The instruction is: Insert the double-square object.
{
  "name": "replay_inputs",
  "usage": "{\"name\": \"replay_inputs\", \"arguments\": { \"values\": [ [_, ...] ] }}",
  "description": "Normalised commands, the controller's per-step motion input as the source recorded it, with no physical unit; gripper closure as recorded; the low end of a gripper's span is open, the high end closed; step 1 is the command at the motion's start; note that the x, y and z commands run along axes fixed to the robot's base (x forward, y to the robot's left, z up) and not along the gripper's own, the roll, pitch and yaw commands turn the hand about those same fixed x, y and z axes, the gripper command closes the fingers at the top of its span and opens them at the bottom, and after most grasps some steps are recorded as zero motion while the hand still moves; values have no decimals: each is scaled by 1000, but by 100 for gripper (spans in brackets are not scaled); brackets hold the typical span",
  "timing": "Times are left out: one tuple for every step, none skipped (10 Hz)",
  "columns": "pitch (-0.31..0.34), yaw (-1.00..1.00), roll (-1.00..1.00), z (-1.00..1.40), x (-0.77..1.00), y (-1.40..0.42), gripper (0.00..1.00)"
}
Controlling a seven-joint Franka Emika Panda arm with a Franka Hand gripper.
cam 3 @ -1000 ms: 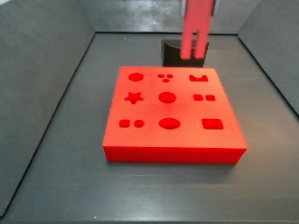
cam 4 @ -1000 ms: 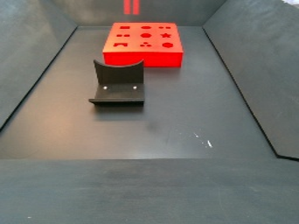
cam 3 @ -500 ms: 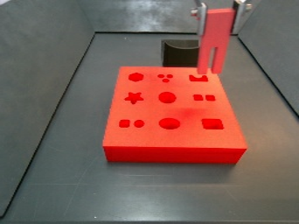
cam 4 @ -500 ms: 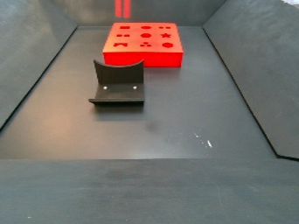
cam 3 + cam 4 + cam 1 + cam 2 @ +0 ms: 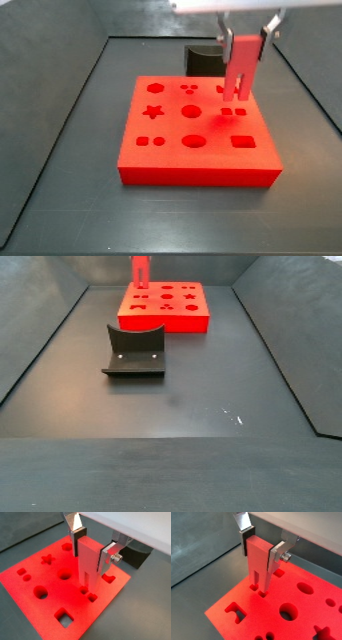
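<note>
My gripper is shut on the double-square object, a slim red peg with a lengthwise groove, held upright. It also shows in a wrist view and in both side views. The silver fingers clamp its upper part. The peg's two-pronged lower end hangs right at the double-square hole near the edge of the red block. I cannot tell whether the prongs have entered the hole.
The red block has several shaped holes: star, circles, squares. The dark grey curved stand stands on the dark floor away from the block and shows behind it in a side view. Grey walls enclose the floor.
My gripper has come down with the peg, bringing its lower end from well above the block to the double-square hole. The block and stand have not moved.
</note>
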Motion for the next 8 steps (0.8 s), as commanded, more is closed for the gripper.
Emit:
{"name": "replay_inputs", "arguments": {
  "values": [
    [51,46,206,-263,23,0,100],
    [79,114,244,-80,160,-143,100],
    [90,103,247,-83,254,-151,100],
    [84,114,234,-89,189,-183,100],
    [79,143,226,-146,143,-183,100],
    [47,234,150,-226,171,-6,100],
    [34,249,97,-229,109,0,100],
    [56,80,34,-63,0,0,100]
  ]
}}
